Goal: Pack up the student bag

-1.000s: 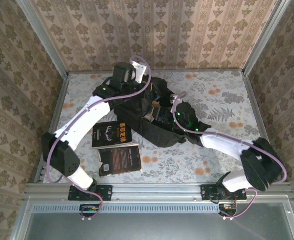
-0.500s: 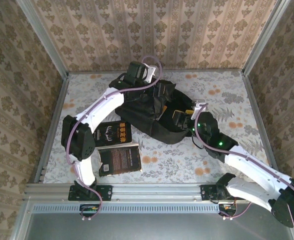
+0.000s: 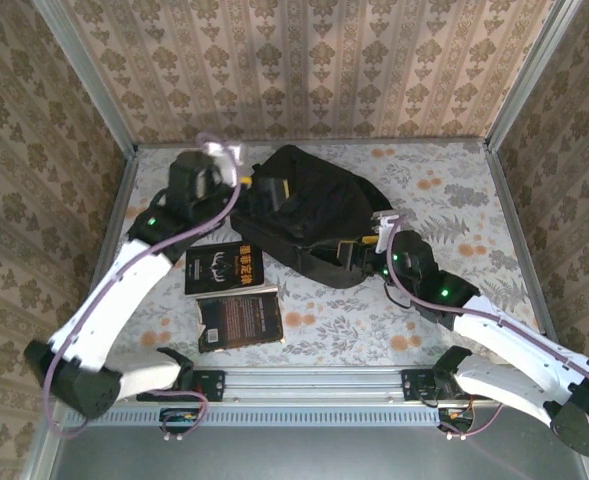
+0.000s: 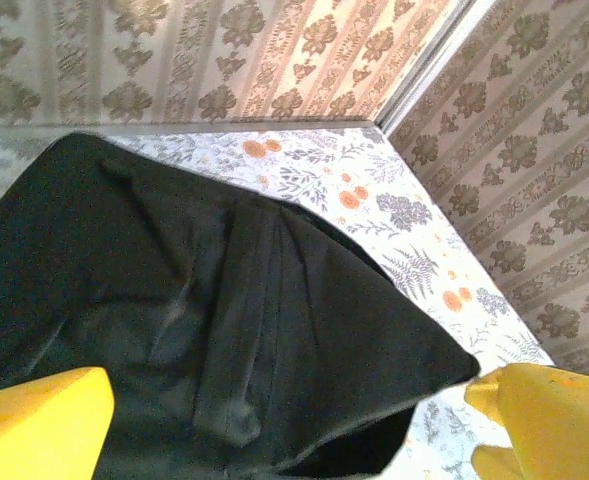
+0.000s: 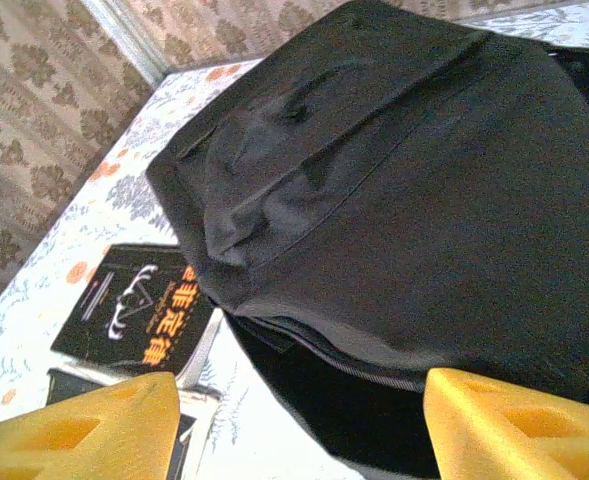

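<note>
The student bag (image 3: pixel 314 205) is a large black fabric backpack lying across the middle of the table, its dark zip opening (image 5: pixel 359 400) facing the near side. My left gripper (image 3: pixel 259 188) hovers at the bag's left end, open, with the yellow fingers (image 4: pixel 34 425) spread wide and the black fabric (image 4: pixel 224 310) beyond them. My right gripper (image 3: pixel 358 252) sits at the bag's near right edge, also open; its fingers (image 5: pixel 519 425) straddle the opening without holding anything. What is inside the bag is hidden.
A dark book with orange characters (image 3: pixel 224 269) lies left of the bag, also seen as the book (image 5: pixel 139 305) in the right wrist view. A second dark book (image 3: pixel 239 320) lies just nearer. Patterned walls and metal rails enclose the table.
The left arm has drawn back from over the bag's far side to its left end. The bag's top has settled into a smooth rounded shape. The right gripper is still at the near right edge.
</note>
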